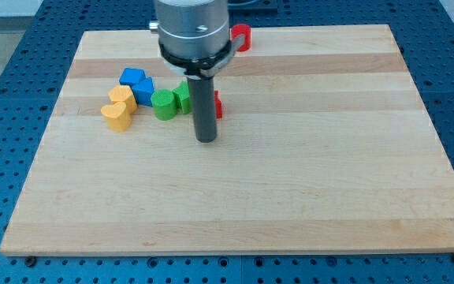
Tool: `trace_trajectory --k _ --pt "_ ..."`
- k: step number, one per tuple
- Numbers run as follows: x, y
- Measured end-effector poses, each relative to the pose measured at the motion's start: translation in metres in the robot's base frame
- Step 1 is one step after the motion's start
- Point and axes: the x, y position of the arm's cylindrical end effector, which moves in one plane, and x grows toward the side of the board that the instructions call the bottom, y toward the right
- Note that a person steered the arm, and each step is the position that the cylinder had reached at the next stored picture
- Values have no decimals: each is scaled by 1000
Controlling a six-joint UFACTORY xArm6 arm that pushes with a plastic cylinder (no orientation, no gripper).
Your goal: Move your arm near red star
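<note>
My tip (205, 140) rests on the wooden board (290, 173), just below the cluster of blocks at the view's upper left of centre. A red block (218, 104), probably the red star, shows only as a sliver to the right of the rod, which hides most of it. It lies slightly above and to the right of my tip, very close. A second red block (242, 37) sits at the board's top edge, partly hidden by the arm's body.
A green cylinder (163, 104) and another green block (182, 96) lie left of the rod. Two blue blocks (136, 83) sit above-left of them. Two yellow blocks (118, 109) lie furthest left. A blue perforated table surrounds the board.
</note>
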Motion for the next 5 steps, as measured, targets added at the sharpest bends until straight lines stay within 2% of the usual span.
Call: trace_trajectory --k 5 --pt "-12 -26"
